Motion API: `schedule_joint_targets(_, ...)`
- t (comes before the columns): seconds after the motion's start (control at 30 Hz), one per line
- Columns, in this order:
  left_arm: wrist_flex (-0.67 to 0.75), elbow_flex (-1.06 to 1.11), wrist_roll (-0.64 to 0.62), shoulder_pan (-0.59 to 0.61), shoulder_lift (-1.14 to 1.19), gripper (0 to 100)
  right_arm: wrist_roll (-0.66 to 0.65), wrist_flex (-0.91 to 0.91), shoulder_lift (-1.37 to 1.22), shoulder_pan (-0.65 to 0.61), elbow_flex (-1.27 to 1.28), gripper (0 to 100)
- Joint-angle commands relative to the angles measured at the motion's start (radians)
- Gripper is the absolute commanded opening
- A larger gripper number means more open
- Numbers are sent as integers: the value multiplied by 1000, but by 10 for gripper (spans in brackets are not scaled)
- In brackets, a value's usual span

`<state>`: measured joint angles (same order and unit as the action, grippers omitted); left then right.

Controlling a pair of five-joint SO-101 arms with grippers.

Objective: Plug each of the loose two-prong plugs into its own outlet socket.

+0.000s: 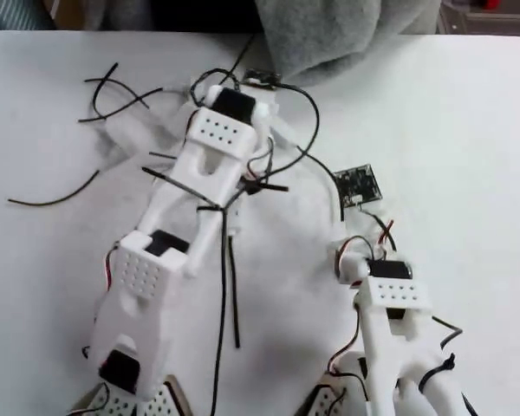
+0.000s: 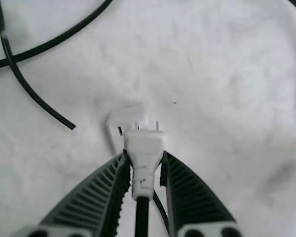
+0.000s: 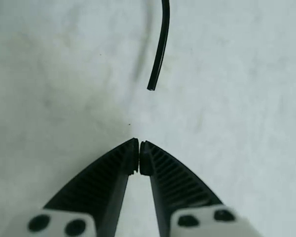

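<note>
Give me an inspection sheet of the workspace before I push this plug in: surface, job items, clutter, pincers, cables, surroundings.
Surface: white table.
Job's things: white plug with its prongs showing, pointed at a pale socket just ahead; not seated.
Clutter: loose lengths of black wire on the table.
Grippers: left pincer shut on the plug; right pincer shut, holding nothing.
Cables: loose black wires at far left; the plug's black cord runs back between the fingers; cut cable end ahead of the right pincer.
Surroundings: grey cloth over the far edge.
</note>
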<state>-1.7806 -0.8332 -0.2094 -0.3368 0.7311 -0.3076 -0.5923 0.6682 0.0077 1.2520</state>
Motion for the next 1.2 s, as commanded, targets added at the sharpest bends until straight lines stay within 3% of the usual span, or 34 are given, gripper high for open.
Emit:
schedule_joint_targets(0.0, -6, 11, -41, 7, -21, 25, 6, 18, 10, -4, -3, 19)
schedule_joint_targets(0.23, -3, 66, -107, 71, -25, 25, 6, 18, 10, -4, -3, 19)
schedule_joint_targets(1.17, 9, 74, -101, 19, -33, 25, 5, 18, 10, -4, -3, 19)
